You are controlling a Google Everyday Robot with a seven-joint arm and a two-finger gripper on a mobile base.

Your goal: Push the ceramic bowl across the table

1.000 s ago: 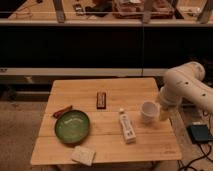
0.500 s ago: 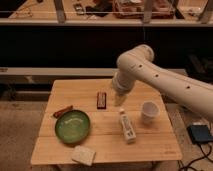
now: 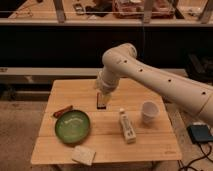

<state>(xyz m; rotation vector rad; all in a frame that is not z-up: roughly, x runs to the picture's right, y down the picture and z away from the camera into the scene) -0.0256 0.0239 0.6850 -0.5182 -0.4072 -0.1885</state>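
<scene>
The ceramic bowl (image 3: 73, 126), wide, shallow and green, sits on the left front part of the light wooden table (image 3: 150, 146). My white arm reaches in from the right, and its gripper (image 3: 103, 94) hangs over the table's back middle, high above a small dark bar (image 3: 101, 103). The gripper is open and holds nothing. It is up and to the right of the bowl, a clear gap away, not touching it.
A white cup (image 3: 148, 111) stands at the right, with a white bottle (image 3: 127, 126) lying beside it. A reddish-brown stick (image 3: 63, 111) lies behind the bowl and a pale block (image 3: 83, 155) at the front edge. A black device (image 3: 201, 133) lies on the floor to the right.
The arm has swung from the table's right side leftward, to over the back middle. The gripper now hangs above the dark bar. Bowl and other items have not moved.
</scene>
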